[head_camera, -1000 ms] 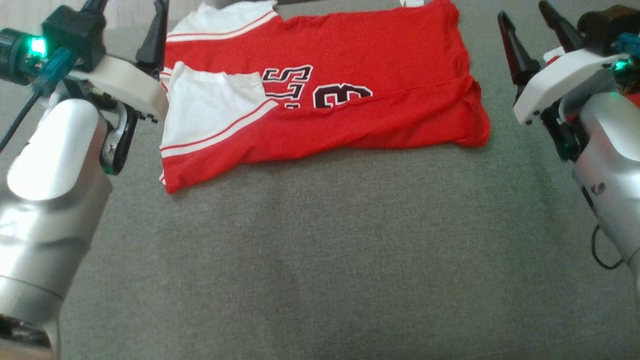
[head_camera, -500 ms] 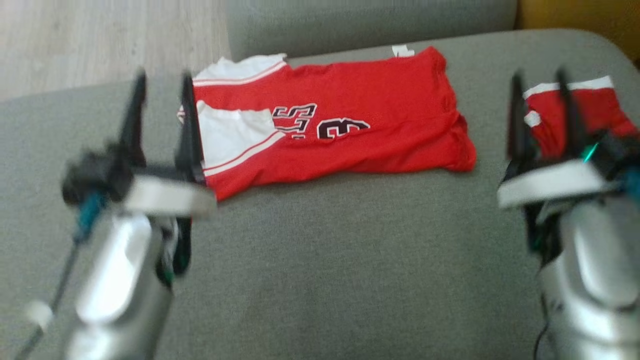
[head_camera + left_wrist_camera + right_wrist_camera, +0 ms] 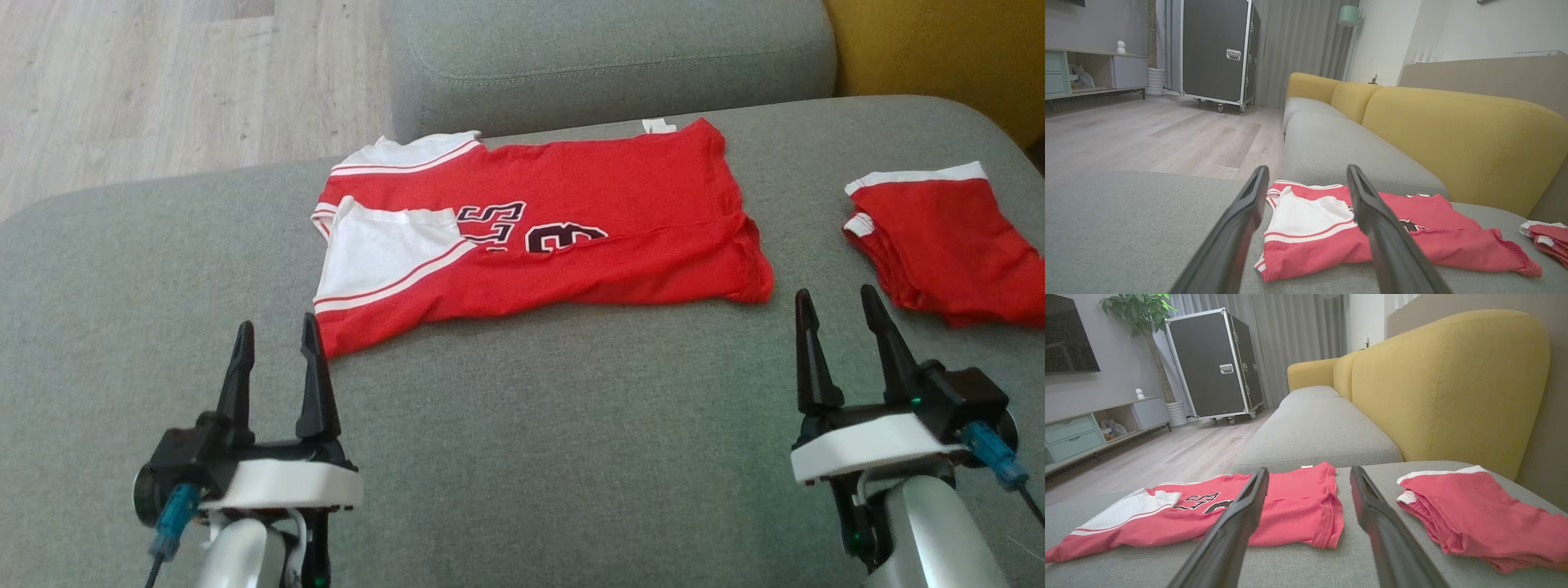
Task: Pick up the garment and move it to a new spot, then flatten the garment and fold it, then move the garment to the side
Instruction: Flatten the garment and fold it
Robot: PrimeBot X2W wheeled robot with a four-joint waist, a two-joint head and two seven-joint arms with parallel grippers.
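Shirt [image 3: 571, 188]: folded, flat on sofa cushion [image 3: 571, 441], ahead of both claws.
Left claw [image 3: 276, 324]: wide, empty, near shirt's corner.
Right claw [image 3: 837, 292]: wide, empty, facing gap between shirt and shorts [image 3: 947, 245].
Risk: single-layer pinch may undo fold; shorts may snag.

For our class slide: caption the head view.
Open left gripper and right gripper face a folded red-and-white jersey on grey fabric cushion.
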